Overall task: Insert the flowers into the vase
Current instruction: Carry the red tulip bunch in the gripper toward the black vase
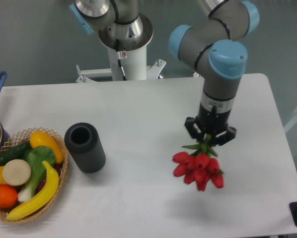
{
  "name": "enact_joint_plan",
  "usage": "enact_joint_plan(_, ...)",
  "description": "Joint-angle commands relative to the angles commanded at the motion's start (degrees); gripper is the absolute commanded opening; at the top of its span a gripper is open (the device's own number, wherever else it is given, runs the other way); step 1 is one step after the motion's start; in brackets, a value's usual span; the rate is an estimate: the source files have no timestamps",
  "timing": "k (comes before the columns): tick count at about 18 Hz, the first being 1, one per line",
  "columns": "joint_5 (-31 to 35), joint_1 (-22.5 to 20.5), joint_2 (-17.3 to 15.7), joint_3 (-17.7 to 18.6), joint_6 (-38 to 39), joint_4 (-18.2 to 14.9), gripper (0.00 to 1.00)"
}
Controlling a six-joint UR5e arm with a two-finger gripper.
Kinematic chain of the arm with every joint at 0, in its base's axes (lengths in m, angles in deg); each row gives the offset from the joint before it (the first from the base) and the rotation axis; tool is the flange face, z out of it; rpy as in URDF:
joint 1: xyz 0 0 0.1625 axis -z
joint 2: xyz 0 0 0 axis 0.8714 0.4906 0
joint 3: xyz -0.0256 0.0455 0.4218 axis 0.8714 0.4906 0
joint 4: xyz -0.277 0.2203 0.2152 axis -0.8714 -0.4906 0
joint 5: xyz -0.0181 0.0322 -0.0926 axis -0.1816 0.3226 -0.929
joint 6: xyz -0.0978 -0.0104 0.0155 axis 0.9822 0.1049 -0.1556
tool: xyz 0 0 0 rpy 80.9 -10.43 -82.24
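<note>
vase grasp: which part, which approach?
Grip the vase across its ribbed side wall, coming from above. It stands upright with its round mouth open at the top, and the basket crowds its left, so align the fingers front to back. The gripper currently holds the flowers.

vase (85, 147) right of basket (59, 183), flowers (198, 168) well right (held in claw (209, 136))

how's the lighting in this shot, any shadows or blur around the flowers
In the camera view the light is soft and even; the flowers held in the gripper cast only a faint, diffuse shadow on the table below them. The vase mouth reads dark inside. The gripper and flowers look slightly motion-blurred; edges are slightly soft overall.
</note>
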Motion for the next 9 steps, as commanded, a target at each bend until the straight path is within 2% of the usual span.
enact_joint_plan(5,-7.31,1.49,-0.09,-3.17,1.4,0.17,0.0)
enact_joint_plan(7,-11.69,2.98,-0.44,-3.0,3.68,3.23,0.0)
enact_joint_plan(9,-17.66,4.04,-0.44,-2.73,6.67,8.41,0.0)
